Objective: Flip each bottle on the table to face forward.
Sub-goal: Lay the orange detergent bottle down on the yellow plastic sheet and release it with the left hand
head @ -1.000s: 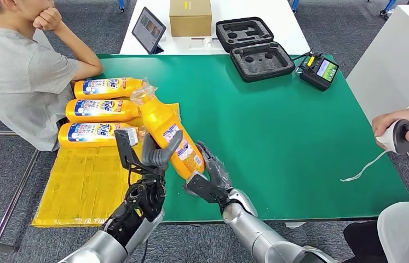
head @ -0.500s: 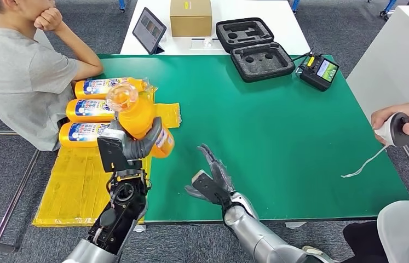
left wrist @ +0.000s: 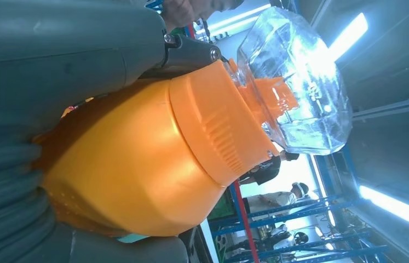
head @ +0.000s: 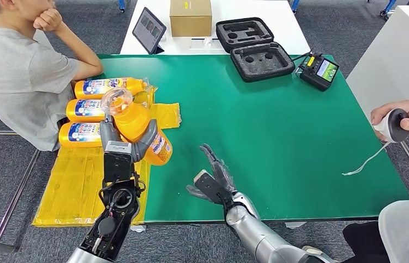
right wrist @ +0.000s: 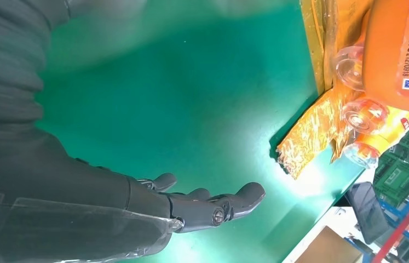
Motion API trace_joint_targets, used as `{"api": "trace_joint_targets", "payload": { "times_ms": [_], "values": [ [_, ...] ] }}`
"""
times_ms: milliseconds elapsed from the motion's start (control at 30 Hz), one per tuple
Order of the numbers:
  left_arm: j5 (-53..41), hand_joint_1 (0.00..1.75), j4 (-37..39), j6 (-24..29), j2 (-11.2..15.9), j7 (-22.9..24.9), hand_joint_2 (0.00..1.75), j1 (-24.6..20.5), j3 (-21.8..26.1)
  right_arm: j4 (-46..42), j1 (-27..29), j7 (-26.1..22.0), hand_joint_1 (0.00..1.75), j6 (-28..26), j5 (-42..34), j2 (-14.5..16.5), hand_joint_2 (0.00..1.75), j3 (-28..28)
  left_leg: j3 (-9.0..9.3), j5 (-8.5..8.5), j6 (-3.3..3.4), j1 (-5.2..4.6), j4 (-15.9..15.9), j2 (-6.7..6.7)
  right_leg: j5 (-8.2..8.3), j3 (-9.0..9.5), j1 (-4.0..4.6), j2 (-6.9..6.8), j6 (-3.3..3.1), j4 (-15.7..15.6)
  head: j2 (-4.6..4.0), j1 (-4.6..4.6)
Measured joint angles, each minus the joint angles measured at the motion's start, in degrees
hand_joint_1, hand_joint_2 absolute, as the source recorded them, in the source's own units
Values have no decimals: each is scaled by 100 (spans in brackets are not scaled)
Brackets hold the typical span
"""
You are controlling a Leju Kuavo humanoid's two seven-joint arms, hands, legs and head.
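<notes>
Bottles [head: 99,87] lay label-up in a row; left hand [head: 128,143] fingers gripped the last bottle [head: 139,127]; right hand [head: 213,178] stayed spread.

Left robot hand [head: 128,143] leaves part of the held bottle's [head: 139,127] label showing.

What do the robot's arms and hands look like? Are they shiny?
Yes, partly. Both arms are shiny silver metal tubes near the bottom of the head view. The left hand has thick grey fingers on a black wrist block, with open black framework and thin cables below it. The right hand is dark grey with slim fingers; a clear plastic cover wraps its wrist.
</notes>
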Motion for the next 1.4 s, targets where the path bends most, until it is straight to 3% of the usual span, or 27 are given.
{"api": "trace_joint_targets", "payload": {
  "times_ms": [167,367,567,767,933,1000,1067,1167,1300,1367,1400],
  "values": [
    [-264,175,-57,2,-5,1,175,19,53,-2,0,0,0,0,-1,1,175,1,0,0,0,0,0,0,0,0,0,0,0,0,0,0],
    [-2970,175,-701,5,-162,-1,175,114,663,-1,6,0,0,7,-1,10,175,-1,-2,0,0,0,0,1,0,-2,0,1,0,0,0,-1],
    [-3637,175,-911,7,-273,14,175,272,1113,-2,59,0,0,70,165,27,175,-108,-2,0,-1,2,-1,-1,0,-2,2,-2,-1,0,0,-1],
    [-6069,174,-1834,12,-329,12,175,353,1611,-2,60,0,0,134,27,45,175,-110,-2,1,-2,1,-1,4,0,-3,1,2,-1,1,0,-1],
    [-7233,175,-2093,13,-337,242,175,380,1957,-2,60,0,0,180,-54,67,175,-111,-2,1,-2,1,-1,3,0,-5,1,2,-1,1,0,-1],
    [-7448,175,-2044,13,-309,717,175,385,1979,-2,60,0,0,194,-66,68,175,-121,-2,1,-2,1,-1,3,0,-5,1,1,-1,1,0,1],
    [-7554,175,-1947,12,-161,1487,175,387,1856,-2,61,0,0,234,-12,75,175,-161,-1,1,-2,1,-1,3,0,-5,1,2,-1,1,0,0],
    [-7591,175,-1755,11,340,2909,175,378,1381,-2,61,0,0,284,35,88,175,-248,0,3,-4,3,-1,4,0,-8,3,2,-1,1,0,-1],
    [-7597,174,-1294,11,1261,5307,175,97,89,-2,60,0,0,315,-58,90,175,-331,-1,5,-6,7,-1,2,0,-8,5,1,-1,1,0,-1],
    [-7599,174,-1067,11,1601,6029,175,-63,-624,-2,60,0,0,342,-98,90,175,-362,-2,5,-6,7,-1,1,0,-6,4,1,-1,1,0,1],
    [-7600,175,-978,11,1702,6122,175,-100,-908,-2,60,0,0,352,-113,90,175,-373,-2,5,-6,5,-1,2,0,-5,2,1,-1,1,0,1]
  ]
}}
